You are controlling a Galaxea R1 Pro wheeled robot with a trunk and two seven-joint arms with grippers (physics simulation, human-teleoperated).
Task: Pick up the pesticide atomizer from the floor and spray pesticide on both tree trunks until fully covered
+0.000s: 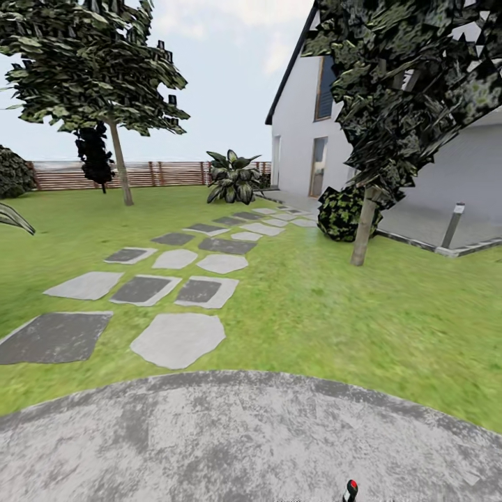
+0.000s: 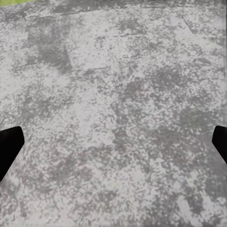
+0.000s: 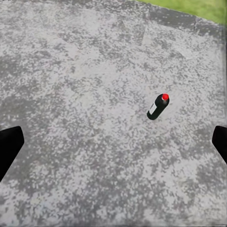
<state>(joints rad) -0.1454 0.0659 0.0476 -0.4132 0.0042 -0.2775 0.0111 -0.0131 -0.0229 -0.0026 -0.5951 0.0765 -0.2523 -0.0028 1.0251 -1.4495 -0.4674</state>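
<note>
Pesticide atomizer (image 3: pixel 158 106): a small black bottle with a red top and a white label, positioned on mottled grey stone paving (image 3: pixel 85 94), not on grass. In the head view its red top (image 1: pixel 351 486) appeared at the lower edge of the frame, on the round paved area (image 1: pixel 237 432).

Right gripper (image 3: pixel 113 142): fingers (image 3: pixel 9 146) spread wide, black tips at both frame edges, nothing held. The atomizer lay between and beyond the fingertips, apart from both.

Left gripper (image 2: pixel 113 146): fingers (image 2: pixel 8 147) likewise spread wide, empty, over bare paving.

Garden, head view: lawn (image 1: pixel 335 314) beyond the paving, crossed by grey stepping stones (image 1: pixel 178 338) leading toward a white house (image 1: pixel 307 118). One tree with a pale trunk (image 1: pixel 120 164) stood far left, near the slatted wooden fence (image 1: pixel 160 174). A second pale trunk (image 1: pixel 364 226) stood at right, just beside a round shrub (image 1: pixel 341 213), under a dark crown. A broad-leaved plant (image 1: pixel 233 178) stood near the fence.
</note>
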